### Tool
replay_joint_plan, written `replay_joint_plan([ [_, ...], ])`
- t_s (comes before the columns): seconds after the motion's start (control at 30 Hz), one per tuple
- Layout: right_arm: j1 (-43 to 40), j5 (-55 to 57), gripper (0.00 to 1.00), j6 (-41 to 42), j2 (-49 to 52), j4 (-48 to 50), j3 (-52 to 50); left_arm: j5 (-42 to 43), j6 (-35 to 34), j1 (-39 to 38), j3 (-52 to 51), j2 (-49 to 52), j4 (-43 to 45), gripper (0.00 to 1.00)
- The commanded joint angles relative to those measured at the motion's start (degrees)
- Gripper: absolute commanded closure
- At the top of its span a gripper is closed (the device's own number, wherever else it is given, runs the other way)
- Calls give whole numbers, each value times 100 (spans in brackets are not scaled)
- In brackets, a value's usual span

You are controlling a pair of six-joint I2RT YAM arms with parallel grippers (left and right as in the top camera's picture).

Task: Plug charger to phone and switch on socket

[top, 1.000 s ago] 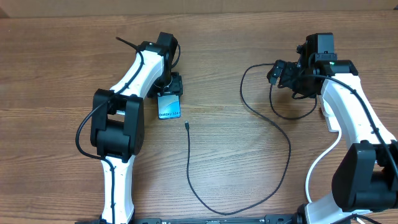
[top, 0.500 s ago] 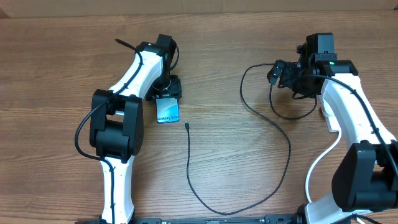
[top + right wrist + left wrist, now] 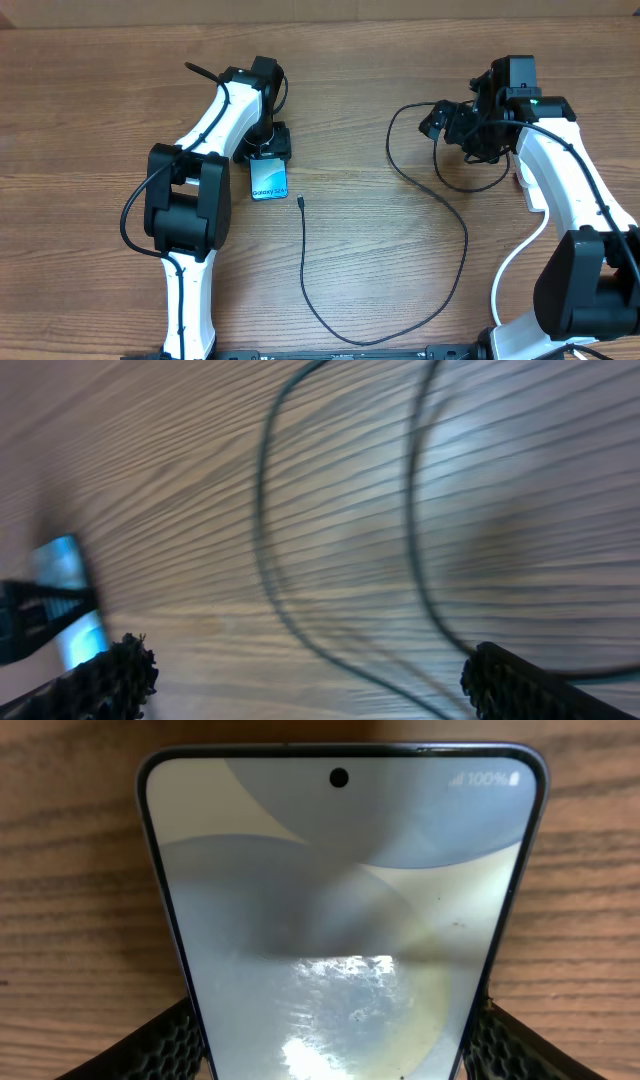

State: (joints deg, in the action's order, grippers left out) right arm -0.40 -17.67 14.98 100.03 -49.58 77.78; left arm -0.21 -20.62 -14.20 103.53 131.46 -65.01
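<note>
Over the last second your left pincer (image 3: 268,152) has drawn the phone (image 3: 269,181) slightly toward 6 o'clock and squared it up. It grips the phone by its sides, flat on the worktop (image 3: 380,280), at 10 o'clock from centre. The plug tip (image 3: 300,203) of the charger (image 3: 304,250) now lies near the phone's 5 o'clock corner, apart from it, so plugging in looks close but isn't done. Your right pincer (image 3: 437,122), gaping wide and empty, has tipped toward 9 o'clock over the cable loop. The left wrist view cuts off the phone's free end, the right wrist view is smeared, and you cannot make out the socket.
</note>
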Motion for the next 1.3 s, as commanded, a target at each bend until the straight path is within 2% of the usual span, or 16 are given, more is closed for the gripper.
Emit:
replay_joint_plan([
  [0.0,-20,-920,0,0,-24,-24,20,-15,48,37,162,-162,-114,31],
  [0.4,-11,-1384,0,-11,-24,-48,15,494,136,127,337,-162,-199,34],
  [0.67,852,-1506,4,-33,63,107,-197,874,133,146,345,-162,-181,33],
  [0.87,1657,-1517,5,35,424,549,-258,887,133,146,382,-162,-304,34],
  [1.1,2002,-1987,7,44,837,1257,-330,876,136,146,811,-162,-789,33],
  [1.27,2028,-2990,17,42,1231,2035,-514,887,129,125,990,-162,-933,33],
])
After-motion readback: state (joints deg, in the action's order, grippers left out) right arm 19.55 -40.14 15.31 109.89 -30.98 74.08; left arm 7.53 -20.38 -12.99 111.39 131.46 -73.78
